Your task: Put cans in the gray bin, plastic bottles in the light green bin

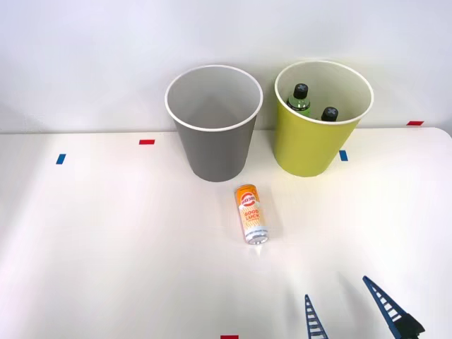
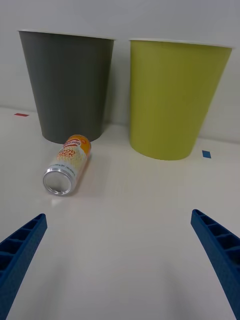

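The gripper (image 1: 346, 311) is hanging wide open and empty at lower right, probably lining up on the can (image 1: 252, 214) lying mid-frame; both bottles (image 1: 300, 97) are sitting in the green bin (image 1: 311, 148); the gray bin (image 1: 215, 152) is looking empty.

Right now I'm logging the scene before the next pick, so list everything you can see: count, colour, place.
gray bin: one, gray with white rim, upright at the back of the table, left of the other bin.
light green bin: one, yellow-green with white rim, upright to the gray bin's right.
plastic bottles: two, green-tinted with black caps, inside the light green bin.
can: one, orange and white, lying on its side in front of the gray bin, silver end toward the robot.
tape marks: several, red and blue, scattered on the table.
table: one, white.
right gripper: one, blue ribbed fingers, open, near the table's front edge.
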Robot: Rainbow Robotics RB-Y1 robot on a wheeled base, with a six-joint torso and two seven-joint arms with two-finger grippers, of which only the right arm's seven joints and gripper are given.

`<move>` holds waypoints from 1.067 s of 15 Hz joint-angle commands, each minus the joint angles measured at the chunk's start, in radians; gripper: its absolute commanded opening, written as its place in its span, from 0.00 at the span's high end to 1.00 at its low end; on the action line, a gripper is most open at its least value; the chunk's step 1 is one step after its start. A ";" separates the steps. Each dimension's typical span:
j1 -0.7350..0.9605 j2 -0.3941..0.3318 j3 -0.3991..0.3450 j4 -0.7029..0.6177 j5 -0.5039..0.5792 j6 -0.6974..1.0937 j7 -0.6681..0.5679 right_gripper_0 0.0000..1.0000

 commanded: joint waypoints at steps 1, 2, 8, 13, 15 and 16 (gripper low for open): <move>0.000 0.000 0.000 0.000 0.000 0.000 0.000 0.00; 0.000 0.000 0.000 0.000 0.000 0.000 0.000 0.00; 0.000 0.000 0.000 0.000 0.000 0.000 0.000 0.00; 0.000 0.000 0.000 0.000 0.000 0.000 0.000 0.00; 0.000 0.000 0.000 0.000 0.000 0.000 0.000 0.00; 0.000 0.000 0.000 0.000 0.000 0.000 0.000 0.00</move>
